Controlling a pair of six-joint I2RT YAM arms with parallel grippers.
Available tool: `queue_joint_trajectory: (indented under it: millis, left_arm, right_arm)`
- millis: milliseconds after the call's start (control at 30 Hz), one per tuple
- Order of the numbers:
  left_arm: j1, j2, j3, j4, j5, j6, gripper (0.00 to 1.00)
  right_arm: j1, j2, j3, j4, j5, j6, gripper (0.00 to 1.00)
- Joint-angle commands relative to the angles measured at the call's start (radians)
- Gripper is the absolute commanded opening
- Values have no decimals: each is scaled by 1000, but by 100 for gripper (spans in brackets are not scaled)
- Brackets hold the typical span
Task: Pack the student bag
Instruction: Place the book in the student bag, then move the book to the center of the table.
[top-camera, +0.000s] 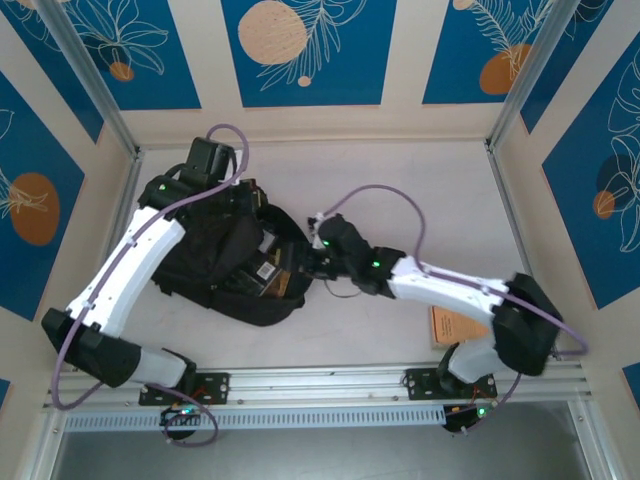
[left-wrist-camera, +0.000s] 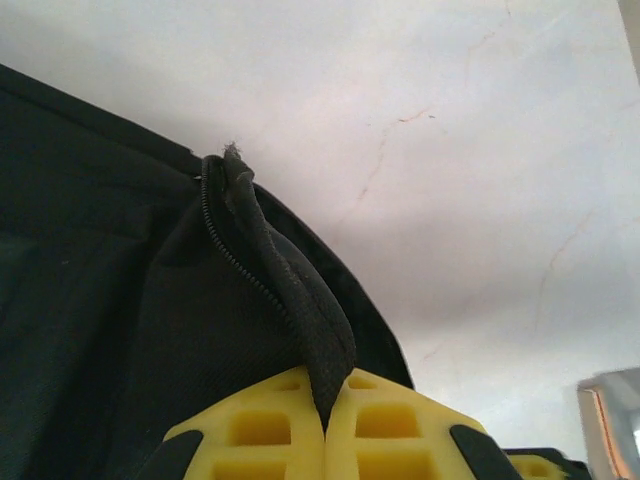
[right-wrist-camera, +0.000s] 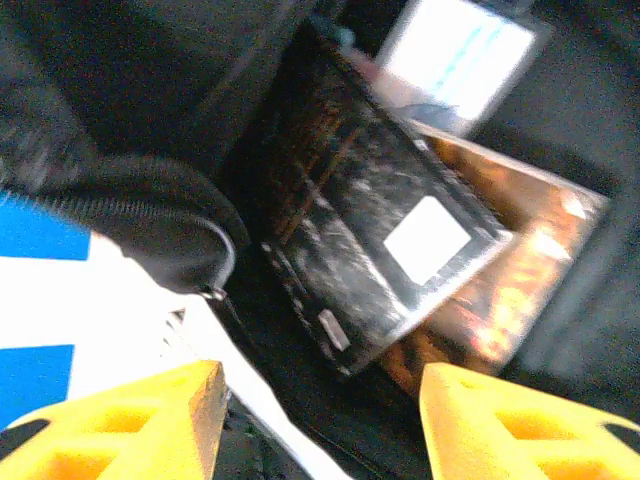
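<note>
The large black soft fabric backpack lies on the white table, at its left side, under the left arm. The left gripper is clenched on a black fabric edge with zipper at the rim of the backpack, and its yellow fingers meet with the cloth pinched between them. The right gripper is released (its two yellow fingers stand well apart) and it is at the mouth of the backpack, holding nothing. Inside the mouth a flat black book with a white label lies tilted on a brown-orange book. A flat orange card lies on the table near the base of the right arm.
</note>
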Motion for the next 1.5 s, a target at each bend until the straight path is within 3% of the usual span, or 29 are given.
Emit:
queue_joint_trajectory:
  millis: [0,67,200,267,500,633,733,800,900,1067,1233,1467]
  left_arm:
    - [1,51,-24,141,141,-55,0]
    - [-15,79,-33,173,174,-78,0]
    - [-59,107,-48,195,170,-90,0]
    - [-84,118,-76,208,146,-86,0]
    - [-211,196,-142,231,86,-74,0]
    - [-258,216,-149,200,-24,-33,0]
    - [-259,211,-159,194,-43,-20,1]
    - [-259,208,-156,187,-23,-14,12]
    - [-260,200,-154,173,3,-20,31]
    - [-258,128,-152,144,-42,-20,33]
    - [-256,39,-122,97,-87,-17,44]
    - [-281,-2,-154,133,-5,-92,50]
  right_arm:
    - [-80,-139,-79,-220,99,-5,48]
    - [-141,-233,-99,-353,176,-10,48]
    - [-232,-355,-81,-675,494,50,52]
    - [-330,-351,-68,-809,533,89,54]
    - [-679,-361,-166,-937,521,184,68]
    - [-869,-275,-194,-1010,531,244,74]
    - [-953,-209,-241,-935,473,194,81]
    - [-998,-208,-281,-820,365,117,81]
    - [-1019,-216,-324,-700,245,78,80]
    - [-1006,-120,-352,-583,45,84,78]
    - [-870,-95,-355,-487,-6,130,76]
    - [-620,9,-300,-304,-78,246,74]
